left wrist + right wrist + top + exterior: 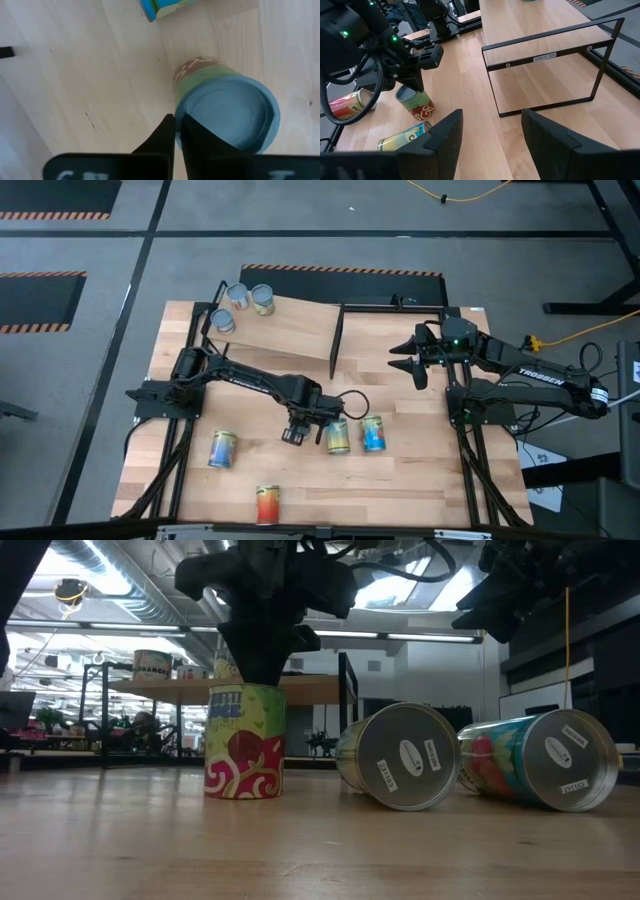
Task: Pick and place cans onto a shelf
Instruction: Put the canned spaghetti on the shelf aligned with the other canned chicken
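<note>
I am pinching the rim of an upright green-and-red labelled tin can point(225, 112) with my left end effector point(294, 431) on the smooth wooden bench point(420, 470).

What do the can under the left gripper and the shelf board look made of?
The upright can looks like metal: silvery-blue rimmed top, with a glossy printed label. The left gripper is at its rim. The shelf looks like pale plywood, matte with visible grain, in a thin black frame, probably metal.

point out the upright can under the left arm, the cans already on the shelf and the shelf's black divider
upright can point(244, 740), low view, middle of its label
cans on the shelf point(263, 299), high view, pale top of the right-hand one of three
black divider point(336, 336), high view, midway along its top edge
</note>
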`<state>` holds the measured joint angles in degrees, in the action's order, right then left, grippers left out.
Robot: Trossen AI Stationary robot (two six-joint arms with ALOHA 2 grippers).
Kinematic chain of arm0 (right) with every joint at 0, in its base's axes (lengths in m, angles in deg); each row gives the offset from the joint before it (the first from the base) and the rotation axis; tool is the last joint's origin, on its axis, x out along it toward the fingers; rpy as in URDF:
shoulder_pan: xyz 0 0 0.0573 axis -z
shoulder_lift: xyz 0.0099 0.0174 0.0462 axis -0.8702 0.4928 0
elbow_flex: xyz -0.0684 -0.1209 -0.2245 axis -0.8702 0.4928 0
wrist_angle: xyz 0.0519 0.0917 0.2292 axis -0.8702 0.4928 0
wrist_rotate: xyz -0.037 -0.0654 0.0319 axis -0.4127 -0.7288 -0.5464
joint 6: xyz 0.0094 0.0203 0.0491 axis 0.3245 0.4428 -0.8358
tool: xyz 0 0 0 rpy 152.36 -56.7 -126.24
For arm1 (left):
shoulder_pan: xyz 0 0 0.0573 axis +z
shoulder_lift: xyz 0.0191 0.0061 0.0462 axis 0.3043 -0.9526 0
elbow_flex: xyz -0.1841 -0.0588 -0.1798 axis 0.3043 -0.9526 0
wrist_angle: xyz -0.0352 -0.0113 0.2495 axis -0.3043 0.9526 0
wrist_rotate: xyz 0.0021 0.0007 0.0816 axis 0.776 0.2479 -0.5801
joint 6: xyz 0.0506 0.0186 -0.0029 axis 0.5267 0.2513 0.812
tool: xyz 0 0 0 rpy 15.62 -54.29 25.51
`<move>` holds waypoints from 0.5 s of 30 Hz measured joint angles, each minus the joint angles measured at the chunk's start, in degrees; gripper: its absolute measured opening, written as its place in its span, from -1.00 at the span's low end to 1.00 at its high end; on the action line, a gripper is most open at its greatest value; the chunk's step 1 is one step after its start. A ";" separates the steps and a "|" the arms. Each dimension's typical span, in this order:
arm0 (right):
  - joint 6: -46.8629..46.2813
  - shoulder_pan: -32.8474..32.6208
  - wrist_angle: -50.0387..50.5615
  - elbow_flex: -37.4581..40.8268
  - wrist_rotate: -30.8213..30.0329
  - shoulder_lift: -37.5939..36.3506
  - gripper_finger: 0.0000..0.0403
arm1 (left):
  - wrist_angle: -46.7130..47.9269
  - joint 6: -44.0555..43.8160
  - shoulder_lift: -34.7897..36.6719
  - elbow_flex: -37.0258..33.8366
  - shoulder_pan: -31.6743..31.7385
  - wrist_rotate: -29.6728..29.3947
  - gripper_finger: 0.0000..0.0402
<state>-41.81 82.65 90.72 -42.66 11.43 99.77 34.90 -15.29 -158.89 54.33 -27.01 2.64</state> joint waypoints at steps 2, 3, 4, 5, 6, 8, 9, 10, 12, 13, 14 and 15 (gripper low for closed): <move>0.00 -0.01 0.00 0.00 0.00 0.00 0.03 | 0.50 1.10 0.33 -0.08 0.02 0.09 -0.91; 0.00 -0.01 0.00 0.00 -0.01 0.00 0.03 | 0.93 1.65 0.52 -0.17 0.09 0.12 -0.91; 0.00 -0.02 0.00 0.00 0.00 0.00 0.03 | 1.23 2.30 0.63 -0.17 0.26 0.12 -0.91; 0.00 0.00 -0.02 0.00 -0.02 0.00 0.03 | 1.66 2.70 1.13 -0.29 0.47 0.21 -0.92; 0.00 0.00 -0.01 0.00 -0.02 0.00 0.03 | 2.33 2.78 1.87 -0.39 0.74 0.23 -0.93; 0.00 0.00 -0.02 0.00 -0.02 -0.02 0.03 | 2.76 2.79 3.59 0.00 1.71 0.18 -0.95; 0.00 0.00 -0.02 0.00 -0.02 0.00 0.03 | 3.33 2.77 4.71 -0.02 2.32 0.08 -0.96; 0.02 -0.02 -0.02 0.00 -0.01 -0.02 0.03 | 3.71 2.76 5.81 0.01 2.97 0.05 -0.97; 0.00 -0.02 -0.01 0.00 -0.02 -0.02 0.03 | 4.47 2.77 7.91 0.00 4.46 0.05 -0.96; 0.01 -0.02 0.00 0.00 -0.02 -0.02 0.03 | 4.51 2.76 9.04 0.00 5.28 0.02 -0.95; 0.01 -0.02 -0.04 0.00 0.00 -0.02 0.03 | 5.09 2.76 10.25 0.00 6.15 -0.03 -0.94; 0.00 -0.02 -0.03 0.00 -0.01 -0.02 0.03 | 6.02 2.72 11.59 0.00 7.11 -0.20 -0.94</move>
<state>-41.81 82.63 90.69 -42.66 11.42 99.75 40.92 -12.57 -147.30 54.33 -19.90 2.44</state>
